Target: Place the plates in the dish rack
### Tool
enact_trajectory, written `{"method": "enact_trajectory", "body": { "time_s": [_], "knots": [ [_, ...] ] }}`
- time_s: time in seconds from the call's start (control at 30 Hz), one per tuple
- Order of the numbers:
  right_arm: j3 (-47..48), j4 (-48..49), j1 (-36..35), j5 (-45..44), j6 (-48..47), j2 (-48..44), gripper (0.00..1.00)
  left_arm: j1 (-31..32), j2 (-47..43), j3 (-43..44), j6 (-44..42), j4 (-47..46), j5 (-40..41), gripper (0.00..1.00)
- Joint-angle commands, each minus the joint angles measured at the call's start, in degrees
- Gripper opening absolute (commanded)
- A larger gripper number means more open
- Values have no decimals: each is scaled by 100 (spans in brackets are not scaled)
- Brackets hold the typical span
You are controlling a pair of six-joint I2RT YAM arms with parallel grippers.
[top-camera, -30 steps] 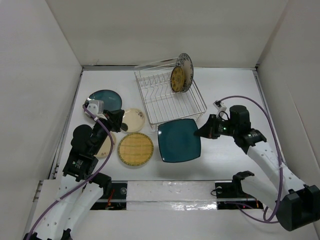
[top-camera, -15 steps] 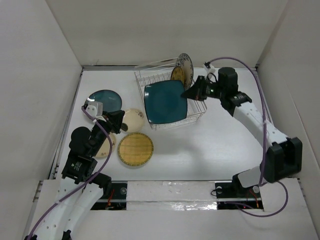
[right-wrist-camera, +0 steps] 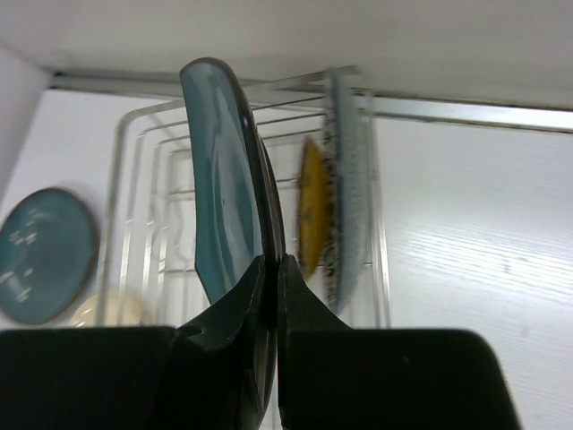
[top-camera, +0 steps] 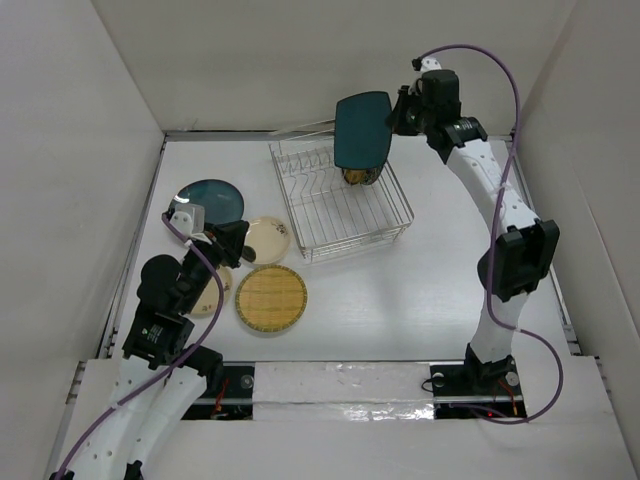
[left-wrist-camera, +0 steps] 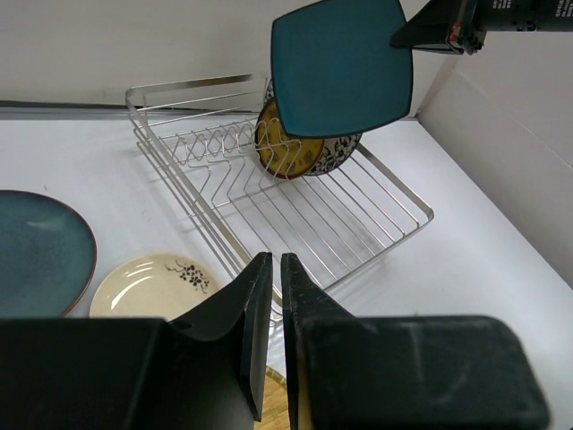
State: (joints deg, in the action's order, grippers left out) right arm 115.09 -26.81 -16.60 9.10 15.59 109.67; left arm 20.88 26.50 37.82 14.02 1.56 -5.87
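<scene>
My right gripper (top-camera: 398, 118) is shut on the edge of the square dark teal plate (top-camera: 361, 130) and holds it on edge high above the far end of the silver wire dish rack (top-camera: 340, 205). In the right wrist view the plate (right-wrist-camera: 224, 170) stands edge-on between the fingers. The small yellow-brown plate (right-wrist-camera: 311, 208) and the blue-and-white plate (right-wrist-camera: 345, 188) stand upright in the rack's far slots, just right of it. My left gripper (top-camera: 232, 240) is shut and empty, high over the table beside a cream plate (top-camera: 268, 238).
On the table left of the rack lie the round dark teal plate (top-camera: 211, 198), a second cream plate (top-camera: 212, 288) partly under my left arm, and the woven yellow-tan plate (top-camera: 271, 297). White walls close the far and side edges.
My right gripper has lifted the square teal plate off the table, carried it to the far end of the rack and tipped it from flat onto its edge. The left arm has barely moved.
</scene>
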Motion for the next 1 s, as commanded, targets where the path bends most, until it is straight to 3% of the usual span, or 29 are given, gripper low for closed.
{"method": "enact_trajectory", "body": {
  "time_s": [0.0, 0.27, 0.5, 0.7, 0.97],
  "knots": [
    [173, 755, -291, -1269, -66, -323, 0, -23, 48, -38, 22, -262, -81, 7],
    [540, 1775, -651, -2439, -91, 168, 0, -23, 153, -38, 22, -244, -46, 7],
    [743, 2758, -1064, -3808, -1093, 678, 0, -23, 224, -38, 13, -244, -46, 7],
    [1226, 3330, -1187, -4311, -1796, 1231, 0, -23, 259, -47, 4, -227, -37, 7],
    [1183, 3972, -1355, -4637, -2016, 1312, 0, -23, 338, -38, 4, -227, -46, 7]
  ]
}}
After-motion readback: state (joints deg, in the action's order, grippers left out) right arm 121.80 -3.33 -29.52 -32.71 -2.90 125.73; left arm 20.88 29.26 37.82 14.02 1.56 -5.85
